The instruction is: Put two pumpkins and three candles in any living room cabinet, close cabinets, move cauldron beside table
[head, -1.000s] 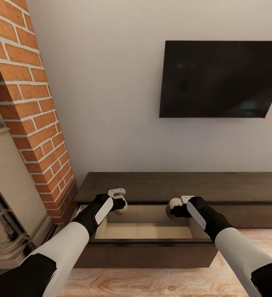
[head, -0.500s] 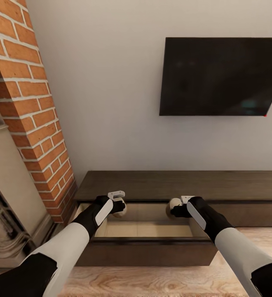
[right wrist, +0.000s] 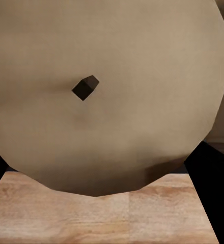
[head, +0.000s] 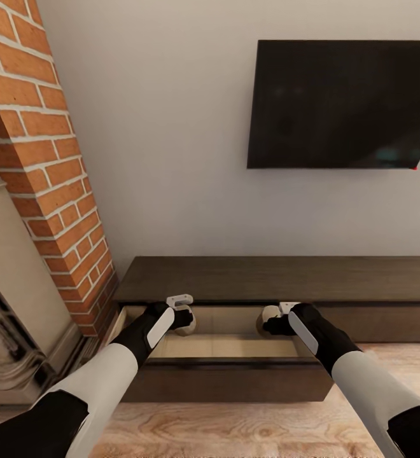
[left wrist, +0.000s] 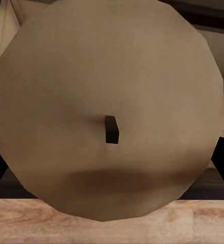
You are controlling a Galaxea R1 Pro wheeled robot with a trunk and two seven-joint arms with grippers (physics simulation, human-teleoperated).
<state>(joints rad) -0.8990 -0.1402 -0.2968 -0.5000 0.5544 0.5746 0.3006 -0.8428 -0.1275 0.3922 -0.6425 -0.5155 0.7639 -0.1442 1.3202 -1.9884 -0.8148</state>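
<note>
Your left gripper point(head: 186, 316) is clamped on a tan candle point(head: 189, 320), held above the left part of the open drawer point(head: 226, 346) of the low dark-brown cabinet point(head: 280, 280). In the left wrist view, that candle's round end face point(left wrist: 109, 109) sits close to the lens, with a short dark wick point(left wrist: 111, 129) at its centre; dark finger edges show at both lower sides of it.

Your right gripper point(head: 270, 320) is clamped on a second tan candle point(head: 269, 317), held above the right part of the same drawer. In the right wrist view, its end face point(right wrist: 107, 101) lies close to the camera, with a dark wick point(right wrist: 85, 87) and dark fingers point(right wrist: 211, 173) flanking it.

The drawer stands pulled out toward you, exposing its pale wood interior. The two candles hang well apart from each other.

A black wall-mounted television point(head: 343, 105) hangs above the cabinet. A red brick column point(head: 48, 172) stands to the left of the cabinet. The floor point(head: 235, 432) is light wood.
</note>
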